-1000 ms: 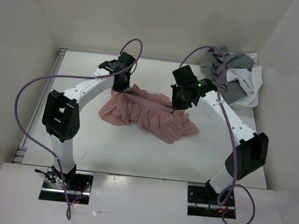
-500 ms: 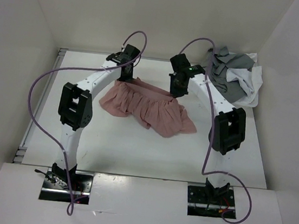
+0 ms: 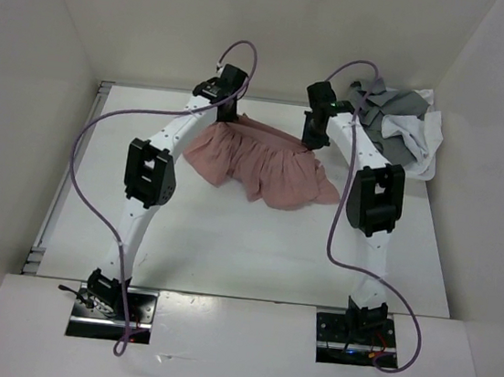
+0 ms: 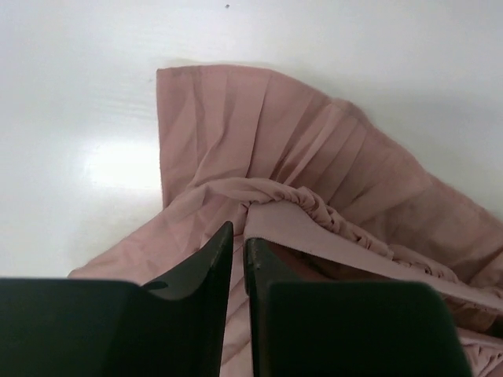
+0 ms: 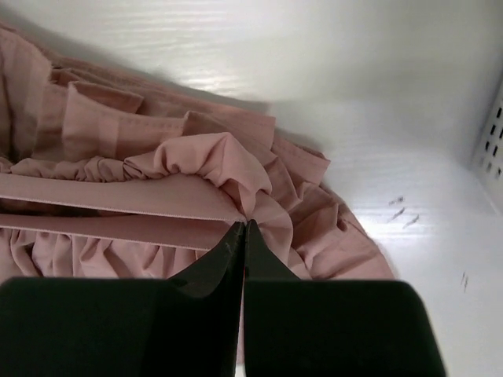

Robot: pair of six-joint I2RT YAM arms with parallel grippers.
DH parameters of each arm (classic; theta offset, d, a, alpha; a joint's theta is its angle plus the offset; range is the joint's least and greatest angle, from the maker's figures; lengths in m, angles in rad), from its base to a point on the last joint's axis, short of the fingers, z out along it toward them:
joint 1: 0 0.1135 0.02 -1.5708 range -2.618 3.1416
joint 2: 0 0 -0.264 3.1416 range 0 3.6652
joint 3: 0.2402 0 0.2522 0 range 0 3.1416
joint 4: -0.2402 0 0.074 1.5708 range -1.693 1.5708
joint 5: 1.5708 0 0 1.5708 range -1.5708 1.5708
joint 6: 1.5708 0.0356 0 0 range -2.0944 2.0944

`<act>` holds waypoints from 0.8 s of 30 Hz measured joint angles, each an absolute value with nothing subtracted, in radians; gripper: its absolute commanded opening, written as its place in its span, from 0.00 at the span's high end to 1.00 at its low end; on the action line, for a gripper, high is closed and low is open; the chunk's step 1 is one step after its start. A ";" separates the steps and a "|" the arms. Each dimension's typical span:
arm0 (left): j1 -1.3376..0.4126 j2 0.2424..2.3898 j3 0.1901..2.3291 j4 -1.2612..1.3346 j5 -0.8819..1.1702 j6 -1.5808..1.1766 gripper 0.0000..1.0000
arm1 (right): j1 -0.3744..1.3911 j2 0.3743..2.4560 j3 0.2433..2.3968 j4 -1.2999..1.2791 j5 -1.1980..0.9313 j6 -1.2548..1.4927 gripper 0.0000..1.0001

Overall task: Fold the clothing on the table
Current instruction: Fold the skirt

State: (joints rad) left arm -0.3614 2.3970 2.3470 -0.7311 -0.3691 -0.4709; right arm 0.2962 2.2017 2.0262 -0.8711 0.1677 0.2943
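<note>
Right claw point(image 5: 244, 227) pinches the clothing point(image 3: 264, 164) by its gathered edge; left claw point(image 4: 238, 234) barely parted

We note white links, black joints and a purple cable point(image 3: 77, 144) on both left arm point(image 3: 175, 128) and right arm point(image 3: 343, 140).

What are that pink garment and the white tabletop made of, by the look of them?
Pink garment: thin matte fabric, probably light woven cloth; it pleats finely and gathers. Tabletop: hard, smooth white board, perhaps laminate; light glares off it and faint grain lines show.
</note>
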 measured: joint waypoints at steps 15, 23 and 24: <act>-0.319 2.725 2.838 -0.846 -0.273 -0.485 0.00 | 0.236 2.326 2.077 -0.808 0.168 0.297 0.51; -0.308 2.670 2.908 -0.784 -0.180 -0.506 0.00 | 0.229 2.324 2.337 -0.792 0.141 0.278 0.40; -0.308 2.653 2.913 -0.781 -0.165 -0.506 0.00 | 0.229 2.321 2.374 -0.792 0.128 0.276 0.40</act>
